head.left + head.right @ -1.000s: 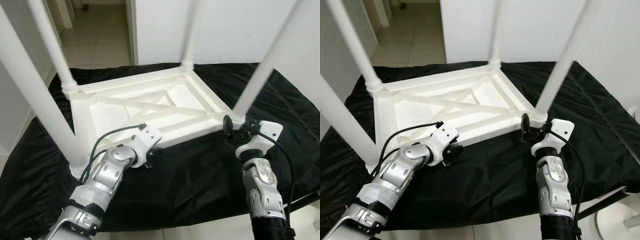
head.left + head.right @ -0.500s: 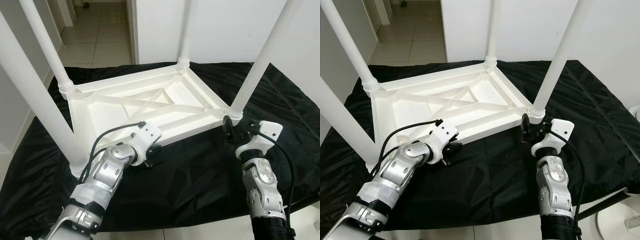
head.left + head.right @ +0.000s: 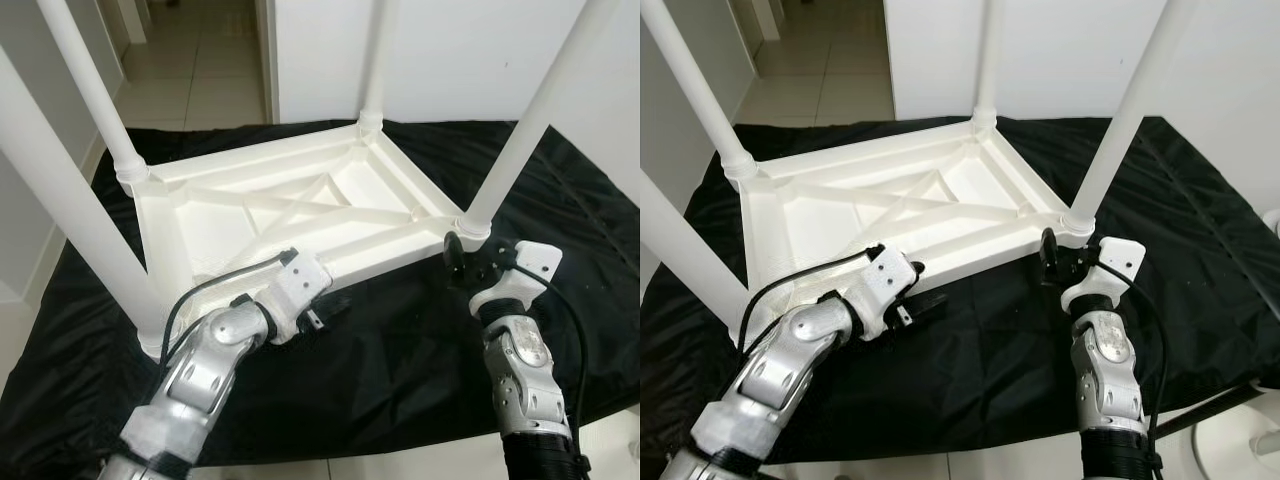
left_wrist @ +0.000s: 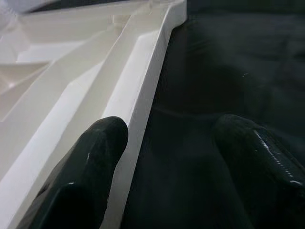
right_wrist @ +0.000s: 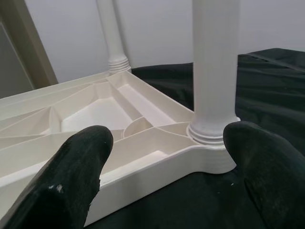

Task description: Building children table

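A white plastic children's table [image 3: 300,210] lies upside down on a black cloth [image 3: 400,350], its legs pointing up. My left gripper [image 3: 330,308] is open at the table's front rim [image 4: 138,81]; one finger [image 4: 90,167] lies against the rim, the other [image 4: 257,162] over the cloth. My right gripper [image 3: 462,265] is open just in front of the near right corner. In the right wrist view, the near right leg [image 5: 214,62] stands in its socket between the two fingertips [image 5: 71,176]. Neither gripper holds anything.
The cloth covers a low platform whose front edge runs just below my arms. A white wall [image 3: 450,50] stands behind the table, and a tiled floor [image 3: 200,70] leads off through a doorway at the far left. A white round object [image 3: 1240,440] sits on the floor at the near right.
My left gripper has slid to the right along the table's front rim, its fingers now pointing right. The right gripper has stayed at the corner leg. The camera shifted slightly.
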Tool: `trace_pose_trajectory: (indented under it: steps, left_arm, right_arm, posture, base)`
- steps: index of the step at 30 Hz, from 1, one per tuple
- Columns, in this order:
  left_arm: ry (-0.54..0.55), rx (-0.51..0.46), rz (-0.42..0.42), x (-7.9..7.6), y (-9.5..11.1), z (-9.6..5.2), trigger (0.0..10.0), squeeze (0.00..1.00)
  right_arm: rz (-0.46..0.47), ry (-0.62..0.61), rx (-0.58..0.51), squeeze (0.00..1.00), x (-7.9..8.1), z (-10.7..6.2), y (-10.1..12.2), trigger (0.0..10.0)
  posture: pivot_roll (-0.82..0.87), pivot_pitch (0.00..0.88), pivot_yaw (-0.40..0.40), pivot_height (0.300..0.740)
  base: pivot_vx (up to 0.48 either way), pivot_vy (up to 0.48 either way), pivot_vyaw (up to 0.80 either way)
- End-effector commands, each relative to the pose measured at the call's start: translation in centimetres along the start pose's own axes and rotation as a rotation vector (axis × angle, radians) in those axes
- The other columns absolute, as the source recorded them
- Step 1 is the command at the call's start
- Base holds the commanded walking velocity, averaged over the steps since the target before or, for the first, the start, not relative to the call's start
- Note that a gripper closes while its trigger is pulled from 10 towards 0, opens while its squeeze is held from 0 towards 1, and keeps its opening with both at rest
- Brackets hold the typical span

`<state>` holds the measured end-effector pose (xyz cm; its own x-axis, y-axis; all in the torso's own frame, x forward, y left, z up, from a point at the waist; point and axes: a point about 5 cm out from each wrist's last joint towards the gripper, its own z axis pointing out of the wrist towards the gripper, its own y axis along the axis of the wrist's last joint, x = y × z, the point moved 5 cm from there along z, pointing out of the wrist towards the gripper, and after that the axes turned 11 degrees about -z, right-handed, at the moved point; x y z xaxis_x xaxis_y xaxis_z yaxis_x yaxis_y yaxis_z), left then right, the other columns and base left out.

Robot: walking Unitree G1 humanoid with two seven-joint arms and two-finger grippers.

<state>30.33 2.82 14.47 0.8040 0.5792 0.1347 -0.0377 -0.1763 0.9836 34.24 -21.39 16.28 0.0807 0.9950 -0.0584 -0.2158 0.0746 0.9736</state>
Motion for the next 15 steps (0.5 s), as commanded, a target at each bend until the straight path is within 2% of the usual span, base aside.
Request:
trace_pose_trajectory:
  steps: [1, 2, 4, 5, 6, 8, 9, 10, 11, 12, 13, 14, 15]
  left_arm:
    - [-0.016, -0.022, 0.008, -0.1, 0.4, -0.2, 10.0, 0.0]
    - [-0.015, -0.037, 0.002, -0.1, 0.5, -0.9, 10.0, 0.0]
    - [-0.015, -0.037, 0.002, -0.1, 0.5, -0.9, 10.0, 0.0]
    - [-0.022, -0.058, -0.024, 0.1, 0.7, -2.1, 10.0, 0.0]
    - [-0.051, -0.082, -0.045, 0.0, 0.9, -4.1, 10.0, 0.0]
    - [-0.051, -0.082, -0.045, 0.0, 0.9, -4.1, 10.0, 0.0]
    - [-0.092, -0.064, -0.073, -0.1, 0.7, -5.9, 10.0, 0.0]
    - [-0.092, -0.064, -0.073, -0.1, 0.7, -5.9, 10.0, 0.0]
    - [-0.139, -0.044, -0.073, -0.4, 0.5, -7.5, 10.0, 0.0]
    - [-0.139, -0.044, -0.073, -0.4, 0.5, -7.5, 10.0, 0.0]
    - [-0.18, -0.016, -0.077, -0.6, 0.2, -8.7, 10.0, 0.0]
    - [-0.18, -0.016, -0.077, -0.6, 0.2, -8.7, 10.0, 0.0]
    - [-0.213, 0.017, -0.08, -0.9, -0.3, -9.5, 10.0, 0.0]
  right_arm:
    - [0.011, 0.006, 0.019, 0.0, 0.2, 0.0, -0.5, 10.0]
    - [0.012, 0.007, 0.019, 0.0, 0.3, 0.0, -0.5, 10.0]
    - [0.012, 0.007, 0.019, 0.0, 0.3, 0.0, -0.5, 10.0]
    - [0.013, 0.011, 0.018, 0.0, 0.4, 0.0, -0.5, 10.0]
    - [0.014, 0.017, 0.017, 0.0, 0.6, 0.2, -0.5, 10.0]
    - [0.014, 0.017, 0.017, 0.0, 0.6, 0.2, -0.5, 10.0]
    - [0.014, 0.021, 0.018, 0.0, 0.7, 0.3, -0.5, 10.0]
    - [0.014, 0.021, 0.018, 0.0, 0.7, 0.3, -0.5, 10.0]
    - [0.011, 0.025, 0.02, 0.0, 0.7, 0.5, -0.6, 10.0]
    - [0.011, 0.025, 0.02, 0.0, 0.7, 0.5, -0.6, 10.0]
    - [0.009, 0.031, 0.023, 0.0, 0.8, 0.6, -0.8, 10.0]
    - [0.009, 0.031, 0.023, 0.0, 0.8, 0.6, -0.8, 10.0]
    - [0.008, 0.037, 0.025, 0.0, 0.9, 0.6, -0.9, 10.0]
  posture:
    - [-0.04, 0.04, -0.004, 0.74]
    - [-0.02, 0.038, -0.005, 0.74]
    - [-0.02, 0.038, -0.005, 0.74]
    - [-0.02, 0.038, -0.005, 0.74]
    - [-0.01, 0.036, -0.01, 0.74]
    - [-0.01, 0.036, -0.01, 0.74]
    - [0.0, 0.035, -0.019, 0.74]
    - [0.0, 0.035, -0.019, 0.74]
    - [0.02, 0.033, -0.027, 0.74]
    - [0.02, 0.033, -0.027, 0.74]
    - [0.02, 0.033, -0.027, 0.74]
    - [0.02, 0.033, -0.027, 0.74]
    - [0.04, 0.028, -0.035, 0.74]
  base:
    - [0.0, 0.0, 0.0]
    - [0.0, 0.0, 0.0]
    - [0.0, 0.0, 0.0]
    - [0.0, 0.0, 0.0]
    - [0.0, 0.0, 0.0]
    - [0.0, 0.0, 0.0]
    - [0.0, 0.0, 0.0]
    - [0.0, 0.0, 0.0]
    - [0.0, 0.0, 0.0]
    - [0.0, 0.0, 0.0]
    - [0.0, 0.0, 0.0]
    - [0.0, 0.0, 0.0]
    - [0.0, 0.0, 0.0]
